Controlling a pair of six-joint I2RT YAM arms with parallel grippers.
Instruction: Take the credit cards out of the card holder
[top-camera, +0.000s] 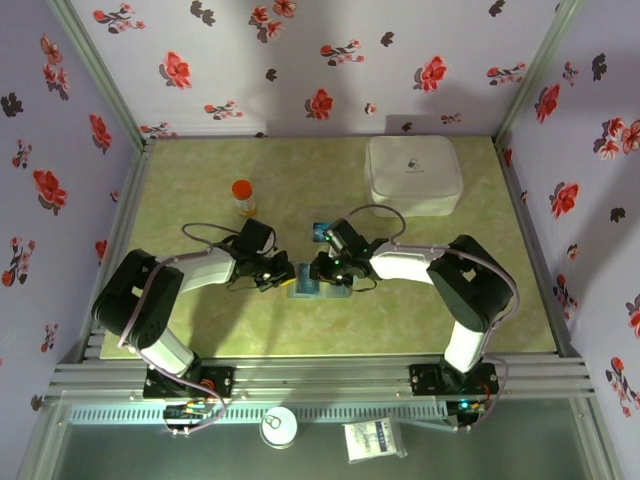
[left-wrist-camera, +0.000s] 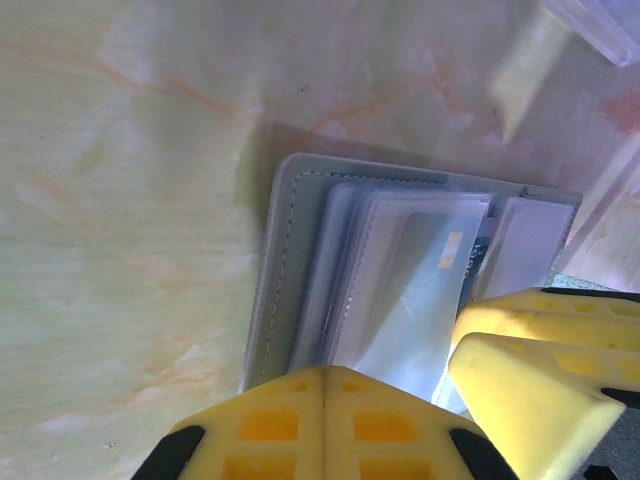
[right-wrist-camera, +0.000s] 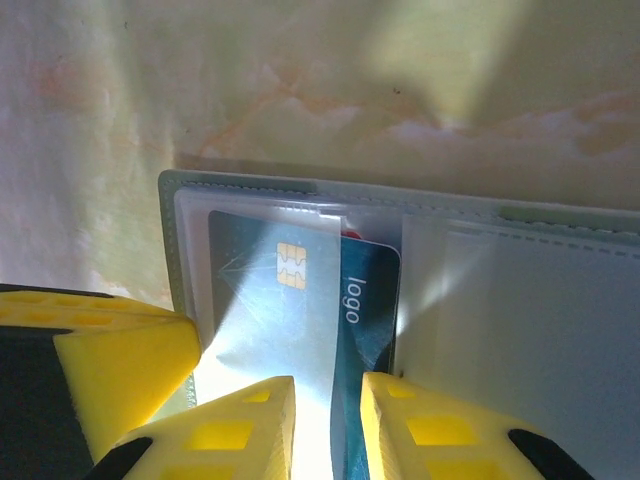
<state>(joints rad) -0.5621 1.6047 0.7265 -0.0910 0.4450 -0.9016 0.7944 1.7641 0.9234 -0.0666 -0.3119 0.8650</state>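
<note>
The grey-blue card holder (top-camera: 304, 285) lies open on the table between both grippers, its clear sleeves facing up (left-wrist-camera: 400, 290). A blue-teal credit card (right-wrist-camera: 365, 300) with a gold chip and the word "logo" sits partly under a clear sleeve, and a sliver of red (right-wrist-camera: 350, 233) peeks out behind it. My right gripper (right-wrist-camera: 328, 395) stands narrowly open, its tips straddling the sleeve's edge over that card. My left gripper (left-wrist-camera: 323, 372) is shut, its tips down on the holder's (left-wrist-camera: 275, 260) left edge. Another small bluish card (top-camera: 322, 232) lies loose on the table behind the right gripper (top-camera: 324, 270).
A large white rounded case (top-camera: 413, 173) stands at the back right. An orange-capped bottle (top-camera: 243, 197) stands behind the left arm. Flowered walls close in the table on three sides. The right gripper's yellow fingers (left-wrist-camera: 530, 370) crowd the left wrist view.
</note>
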